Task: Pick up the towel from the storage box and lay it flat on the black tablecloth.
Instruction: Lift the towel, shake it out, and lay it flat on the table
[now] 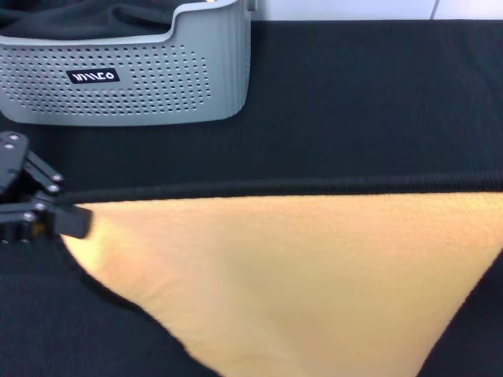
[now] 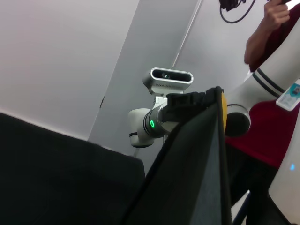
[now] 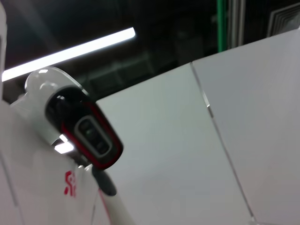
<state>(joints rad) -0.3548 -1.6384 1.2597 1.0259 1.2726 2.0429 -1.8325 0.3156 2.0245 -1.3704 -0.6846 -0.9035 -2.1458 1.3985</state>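
While the left claw point(image 1: 67, 220) was closed on the left corner of the towel point(image 1: 283, 283), the cloth stretched rightward from it, lifted over the black tablecloth point(image 1: 354, 102), with the right claw closed on its other corner, and the storage box point(image 1: 134, 78) behind.

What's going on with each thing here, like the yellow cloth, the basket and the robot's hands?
towel: out of the basket, held up by two corners, stretched wide, not yet lying flat.
storage box: upright on the cloth, dark grey fabric inside.
black tablecloth: spread out.
left gripper: shut on the towel's corner.
right gripper: shut on the towel's other corner.
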